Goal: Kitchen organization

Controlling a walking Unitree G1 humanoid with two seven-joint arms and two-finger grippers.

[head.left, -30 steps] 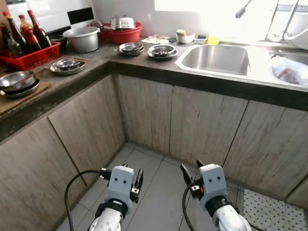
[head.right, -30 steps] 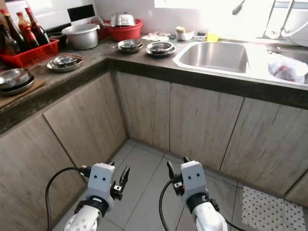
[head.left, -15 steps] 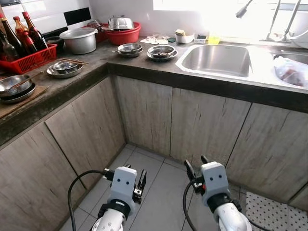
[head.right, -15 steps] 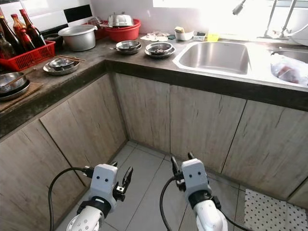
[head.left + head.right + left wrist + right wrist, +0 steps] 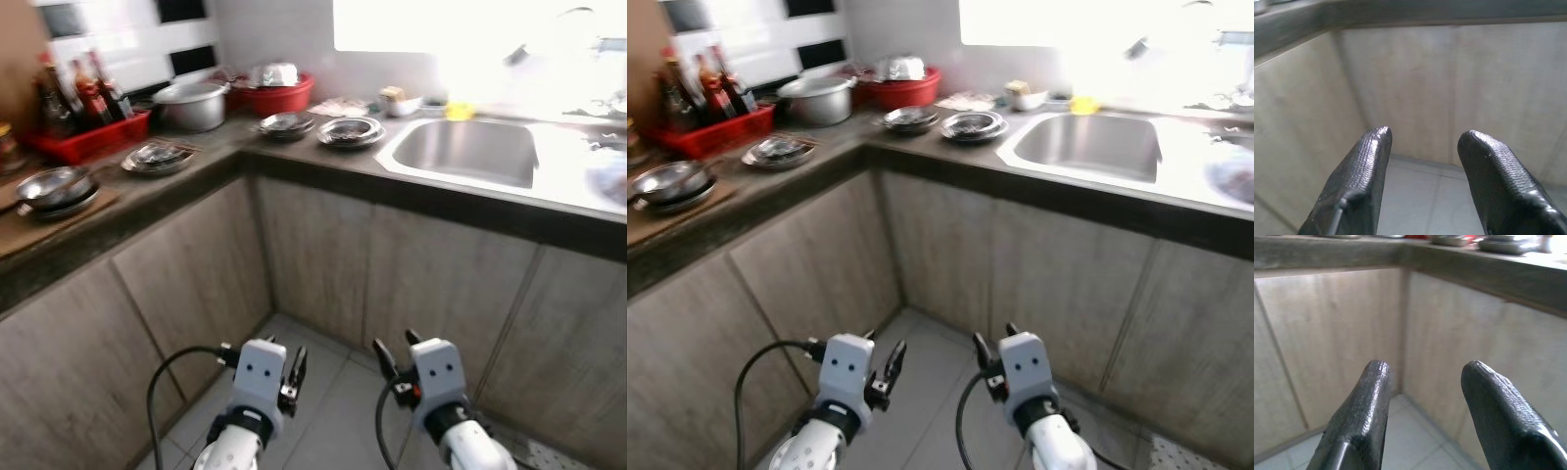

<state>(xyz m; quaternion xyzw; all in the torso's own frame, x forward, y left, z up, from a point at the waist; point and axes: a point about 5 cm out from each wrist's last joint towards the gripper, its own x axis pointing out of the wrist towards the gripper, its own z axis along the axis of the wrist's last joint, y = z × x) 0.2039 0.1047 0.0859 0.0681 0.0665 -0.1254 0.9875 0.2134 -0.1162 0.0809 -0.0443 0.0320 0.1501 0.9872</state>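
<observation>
Facing an L-shaped tabletop (image 5: pixel 323 168): nested steel bowls (image 5: pixel 350 130) beside the sink (image 5: pixel 474 152), shiny, stiff, likely light and slippery; best taken at the rim. Left gripper (image 5: pixel 292 368) and right gripper (image 5: pixel 394 354) hang low before the cabinets, fingers parted, holding nothing.

Landmark: steel sink (image 5: pixel 470 150) set in the dark L-shaped countertop (image 5: pixel 323 162). Wood-grain cabinet doors (image 5: pixel 323 259) run below it and round the corner. Grey floor tiles (image 5: pixel 931 362) at their foot. Bright window (image 5: pixel 441 39) behind the sink, white wall tiles (image 5: pixel 127 39) far off beyond the corner.
</observation>
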